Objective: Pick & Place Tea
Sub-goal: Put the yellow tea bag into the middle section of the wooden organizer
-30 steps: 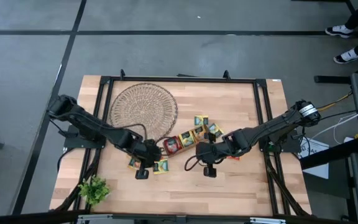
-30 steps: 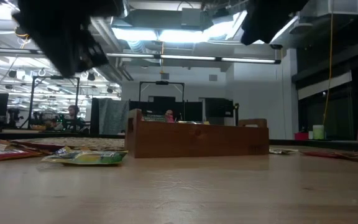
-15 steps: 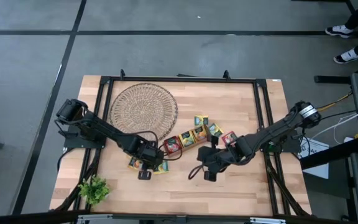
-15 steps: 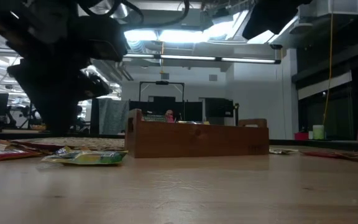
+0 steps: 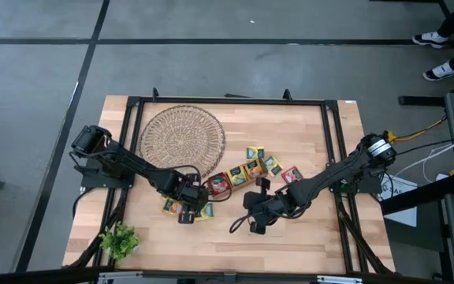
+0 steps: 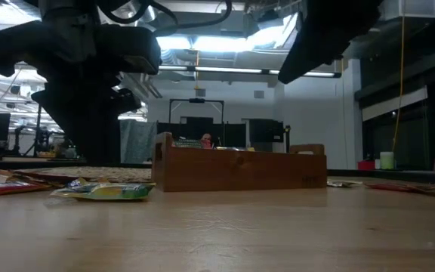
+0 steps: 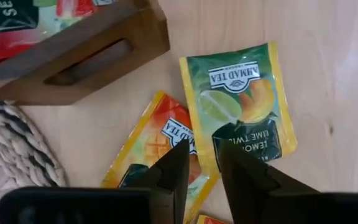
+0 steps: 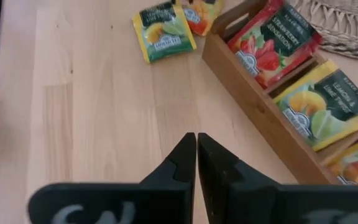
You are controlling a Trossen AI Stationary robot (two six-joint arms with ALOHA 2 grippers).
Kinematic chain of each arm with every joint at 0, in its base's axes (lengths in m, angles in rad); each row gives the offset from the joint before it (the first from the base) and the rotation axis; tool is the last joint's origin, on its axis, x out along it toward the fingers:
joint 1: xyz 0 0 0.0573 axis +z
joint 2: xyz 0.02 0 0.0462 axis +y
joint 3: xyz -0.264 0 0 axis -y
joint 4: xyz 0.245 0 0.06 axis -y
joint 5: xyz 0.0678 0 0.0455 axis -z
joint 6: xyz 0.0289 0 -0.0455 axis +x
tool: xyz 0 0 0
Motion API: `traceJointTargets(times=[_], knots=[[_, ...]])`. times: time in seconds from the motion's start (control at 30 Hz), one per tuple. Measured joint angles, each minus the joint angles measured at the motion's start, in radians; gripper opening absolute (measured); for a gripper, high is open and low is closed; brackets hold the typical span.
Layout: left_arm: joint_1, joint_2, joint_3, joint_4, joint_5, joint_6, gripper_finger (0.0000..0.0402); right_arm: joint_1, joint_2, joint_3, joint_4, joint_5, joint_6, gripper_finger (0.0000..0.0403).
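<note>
Closing jaws: left gripper [image 7: 201,165] now parted narrowly, lowered over lime-twist sachet [image 7: 240,99] since a sec ago.
Rt gripper [image 8: 196,155]: pressed shut, empty, drawn back toward table front.
Tray [image 8: 253,102]: strawberry, lemon sachets filed.
Meaning: pick judged imminent.

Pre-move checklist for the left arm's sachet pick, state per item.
1. Left gripper fingers parted: ok, a narrow gap shows.
2. Target in line: ok, the green lemon-lime sachet lies flat just past the fingertips, overlapping the yellow sachet beside it.
3. One sachet between the fingers: cannot tell.
4. Wooden tray free to receive: cannot tell; visible compartments hold sachets.
5. Right gripper clear: ok, shut over bare table, holding nothing.
</note>
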Motion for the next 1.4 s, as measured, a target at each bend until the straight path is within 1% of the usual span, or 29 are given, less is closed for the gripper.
traceJointTargets(times=[0.17, 0.23, 0.37, 0.6, 0.77, 0.83, 0.97, 1.1, 1.23, 1.3, 1.4], knots=[[0.0, 0.0, 0.0, 0.001, 0.004, 0.053, 0.007, 0.0, 0.001, 0.0, 0.082, 0.001, -0.005, 0.0019], [0.0, 0.006, 0.0, 0.012, 0.027, 0.064, 0.0065, 0.0, 0.001, 0.0, 0.11, 0.001, -0.013, 0.0019], [-0.007, 0.046, -0.001, 0.036, 0.056, 0.067, 0.0058, 0.0, 0.001, 0.0, 0.14, 0.007, -0.023, 0.0019], [-0.026, 0.102, 0.004, 0.056, 0.054, 0.056, 0.0043, 0.003, 0.009, 0.001, 0.162, 0.009, 0.001, 0.0019], [-0.052, 0.109, 0.002, 0.128, 0.068, 0.073, 0.0029, 0.021, 0.074, 0.001, 0.233, -0.003, 0.028, 0.0019], [-0.064, 0.11, 0.002, 0.159, 0.072, 0.091, 0.0025, 0.024, 0.103, 0.001, 0.257, -0.024, 0.052, 0.0019], [-0.083, 0.12, 0.001, 0.211, 0.071, 0.117, 0.0017, 0.026, 0.151, 0.001, 0.273, -0.035, 0.097, 0.0019], [-0.087, 0.139, 0.001, 0.256, 0.069, 0.117, 0.0011, 0.026, 0.188, 0.001, 0.369, -0.037, 0.093, 0.0019], [-0.086, 0.161, 0.002, 0.327, 0.051, 0.117, 0.0006, 0.017, 0.229, 0.001, 0.487, -0.101, 0.057, 0.0019], [-0.083, 0.166, 0.002, 0.344, 0.043, 0.117, 0.0004, 0.007, 0.249, 0.001, 0.515, -0.144, 0.056, 0.0019], [-0.073, 0.168, 0.002, 0.367, 0.039, 0.094, 0.0005, -0.003, 0.274, 0.001, 0.525, -0.176, 0.055, 0.0019]])
